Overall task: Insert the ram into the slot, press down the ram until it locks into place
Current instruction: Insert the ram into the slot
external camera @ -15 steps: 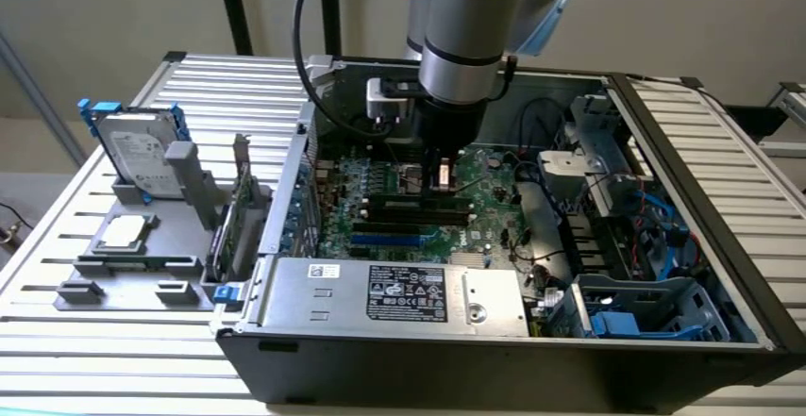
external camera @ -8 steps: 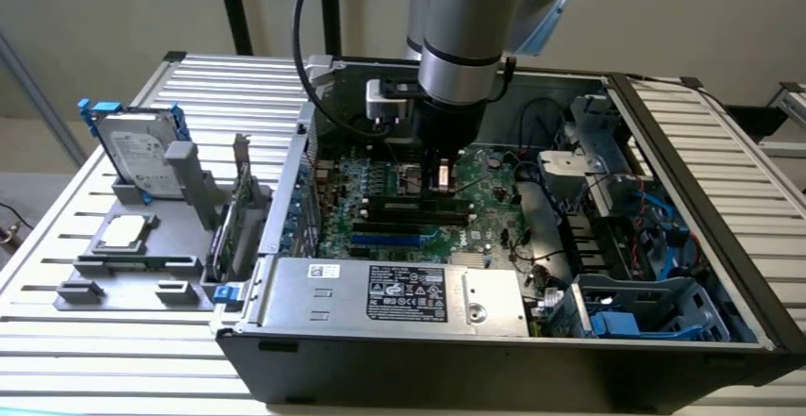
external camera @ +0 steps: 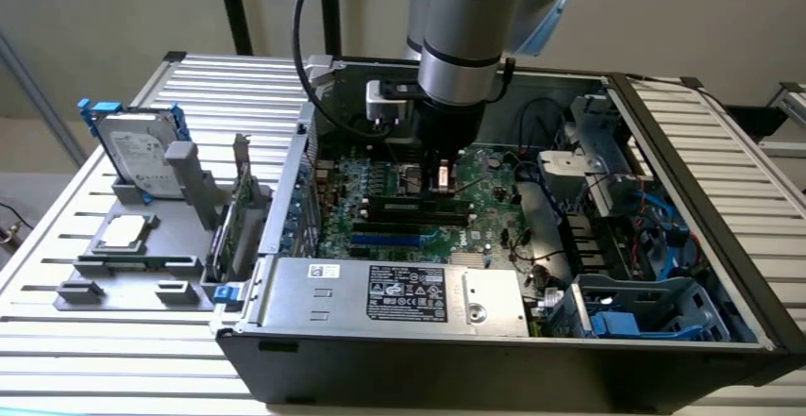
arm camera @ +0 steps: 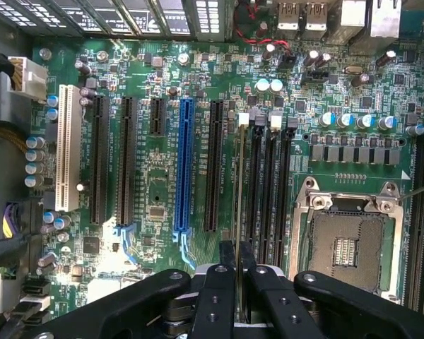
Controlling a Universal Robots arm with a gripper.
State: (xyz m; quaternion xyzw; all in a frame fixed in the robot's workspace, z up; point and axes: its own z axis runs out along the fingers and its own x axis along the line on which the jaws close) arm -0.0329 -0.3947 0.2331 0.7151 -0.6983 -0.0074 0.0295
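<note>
Above the black slot [arm camera: 256, 198], the gripper [arm camera: 238, 260] clamps the ram [arm camera: 239, 183] edge-on.

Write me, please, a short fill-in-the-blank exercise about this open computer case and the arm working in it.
1. The claw is shut on the ____, a thin stick seen edge-on.
2. That stick lies between the CPU socket and a connector strip coloured ____.
3. The hard drive stands outside the case, at the exterior view's ____.
Missing words: ram; blue; left.
</note>
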